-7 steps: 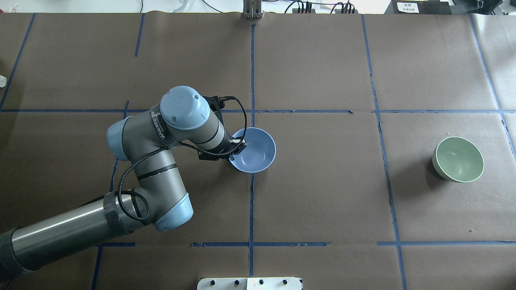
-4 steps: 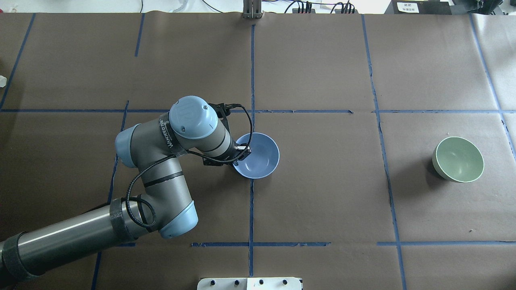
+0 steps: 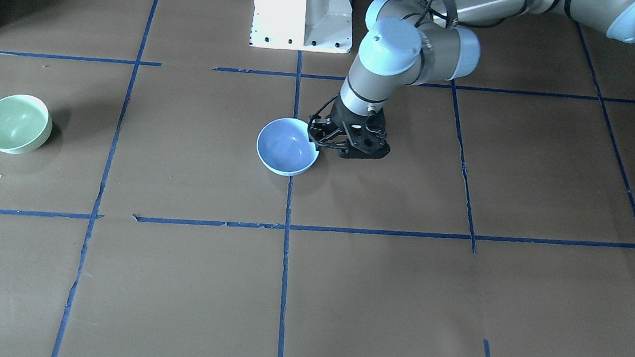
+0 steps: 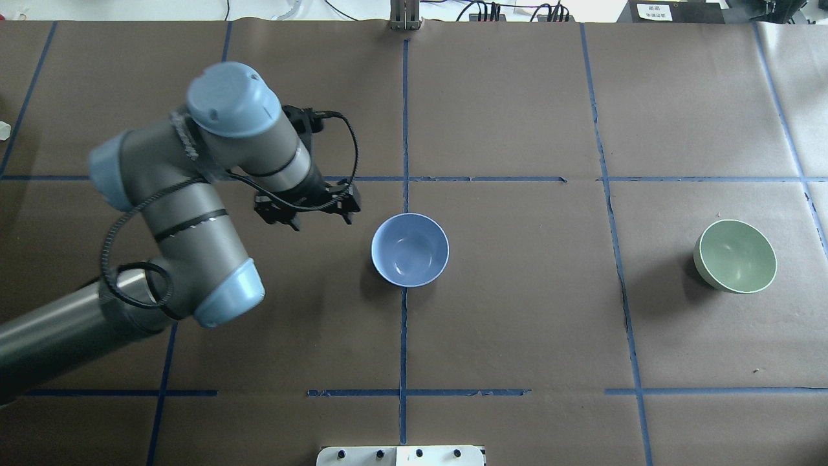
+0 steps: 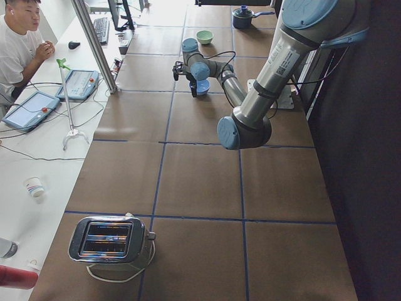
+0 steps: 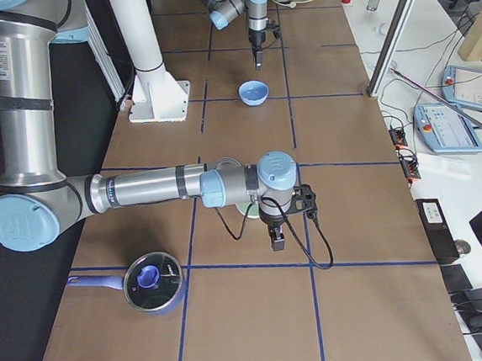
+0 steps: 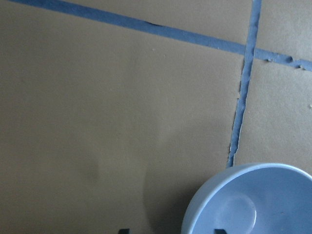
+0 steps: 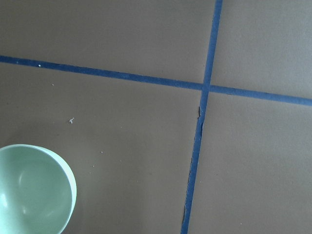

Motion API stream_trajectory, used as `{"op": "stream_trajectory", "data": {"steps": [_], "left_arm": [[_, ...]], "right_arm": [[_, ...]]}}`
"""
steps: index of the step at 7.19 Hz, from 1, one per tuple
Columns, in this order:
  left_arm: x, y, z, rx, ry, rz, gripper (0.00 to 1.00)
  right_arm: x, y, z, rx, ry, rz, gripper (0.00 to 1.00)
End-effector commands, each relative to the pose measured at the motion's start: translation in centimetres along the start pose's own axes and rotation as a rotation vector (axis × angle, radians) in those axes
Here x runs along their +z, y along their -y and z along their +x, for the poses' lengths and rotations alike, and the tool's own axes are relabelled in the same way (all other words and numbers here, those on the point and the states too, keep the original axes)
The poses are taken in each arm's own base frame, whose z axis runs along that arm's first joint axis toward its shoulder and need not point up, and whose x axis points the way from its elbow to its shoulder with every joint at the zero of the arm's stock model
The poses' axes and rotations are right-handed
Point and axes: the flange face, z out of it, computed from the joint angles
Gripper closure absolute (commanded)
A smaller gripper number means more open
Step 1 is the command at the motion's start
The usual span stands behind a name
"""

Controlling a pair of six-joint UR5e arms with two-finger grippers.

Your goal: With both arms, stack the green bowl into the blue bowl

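The blue bowl (image 4: 409, 250) stands upright near the table's middle, also in the front view (image 3: 287, 146) and at the bottom right of the left wrist view (image 7: 253, 202). My left gripper (image 4: 318, 215) is open and empty, raised to the left of the bowl and apart from it; it also shows in the front view (image 3: 348, 142). The green bowl (image 4: 735, 255) stands upright far to the right, also in the front view (image 3: 14, 122) and the right wrist view (image 8: 31, 190). My right gripper (image 6: 278, 241) shows only in the right side view, close to the green bowl; I cannot tell whether it is open.
Blue tape lines (image 4: 403, 336) divide the brown table cover. The white pedestal base (image 3: 303, 10) stands at the robot's edge. A lidded pot (image 6: 153, 283) sits near the right end and a toaster (image 5: 109, 239) near the left end. An operator (image 5: 15, 50) sits beside the table.
My left gripper held the blue bowl's left rim, shifted it slightly right, then let go, opened, rose and moved away to the left. The green bowl has not moved.
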Motion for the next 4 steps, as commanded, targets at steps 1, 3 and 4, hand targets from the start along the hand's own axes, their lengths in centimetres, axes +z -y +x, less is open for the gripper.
{"op": "stream_trajectory", "data": {"steps": [1,3,4], "left_arm": [[-6.7,4.6,-16.0,0.239,0.154,0.011,0.0],[-12.5,7.5,-36.6,0.318,0.149,-0.028,0.0],[-13.6,5.4,-47.6,0.336,0.143,-0.06,0.0]], "right_arm": [[0.1,0.7,-0.8,0.008,0.002,-0.001,0.0],[0.0,1.0,-1.9,0.053,0.019,0.001,0.0],[-0.2,1.2,-2.8,0.053,0.021,0.004,0.0]]}}
